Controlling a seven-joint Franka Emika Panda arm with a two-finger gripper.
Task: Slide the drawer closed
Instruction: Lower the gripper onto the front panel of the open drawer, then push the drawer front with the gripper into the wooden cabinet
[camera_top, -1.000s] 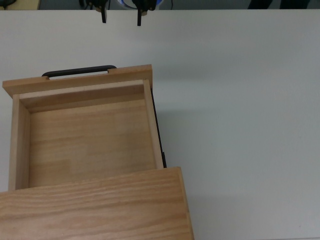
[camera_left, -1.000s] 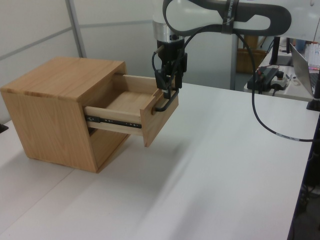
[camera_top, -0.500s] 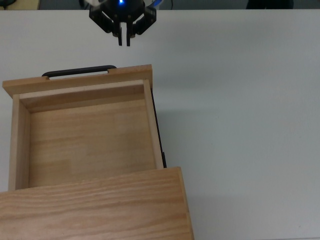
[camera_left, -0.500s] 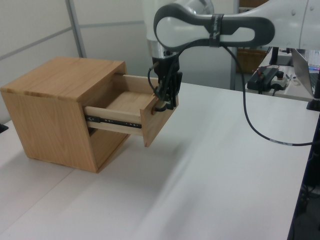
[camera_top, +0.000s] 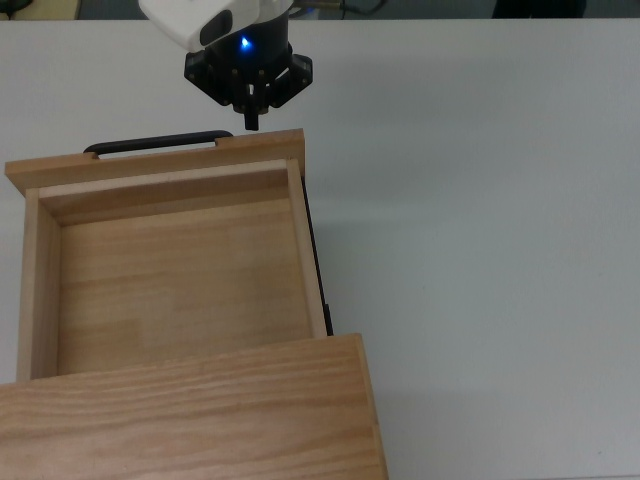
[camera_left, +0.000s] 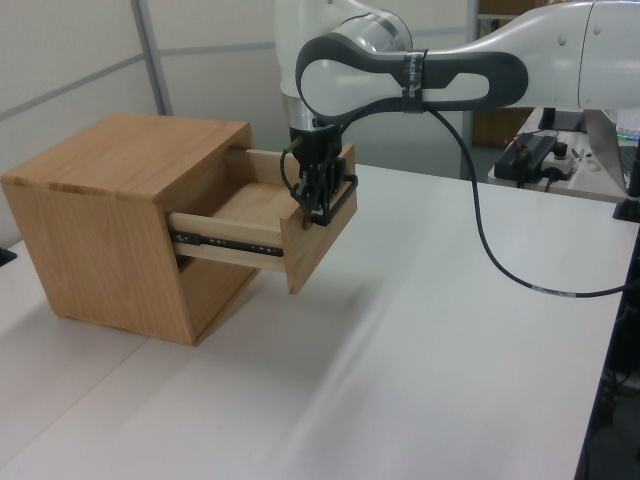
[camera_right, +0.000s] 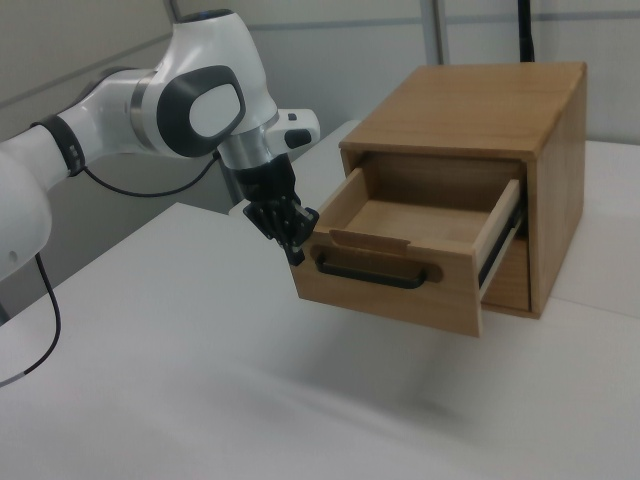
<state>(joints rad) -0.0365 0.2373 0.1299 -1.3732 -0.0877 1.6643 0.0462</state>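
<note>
In the right view the bare white tabletop (camera_right: 180, 380) fills the foreground. Beyond it hangs the light wood box-shaped drawer (camera_right: 410, 262), pulled well out of the light wooden cabinet (camera_right: 480, 110) and carried on black side rails. Its wider front panel faces the camera, with the thin black wire handle (camera_right: 375, 275) running level across it.

At the right view's left end of that panel sits the black two-finger gripper (camera_right: 296, 250) of the white arm. Its fingers are clenched together with nothing between them, and their tips are at the panel's outer face, just beside the handle's end; whether they actually touch the wood cannot be told.

The relation that matters: the drawer lies directly beyond the gripper along its sliding axis, with the cabinet behind it. In the top view the gripper (camera_top: 250, 120) is just above the panel's edge, near the top view's right end of the handle (camera_top: 155, 143), and the drawer (camera_top: 170, 270) runs from there down toward the cabinet top (camera_top: 190, 415). A straight push into the panel, along the rails, looks like what is called for. Because the contact point is off-centre, the drawer may want to bind slightly.

In the left view the gripper (camera_left: 318, 205) is against the panel too, the drawer (camera_left: 265, 225) wholly open.
</note>
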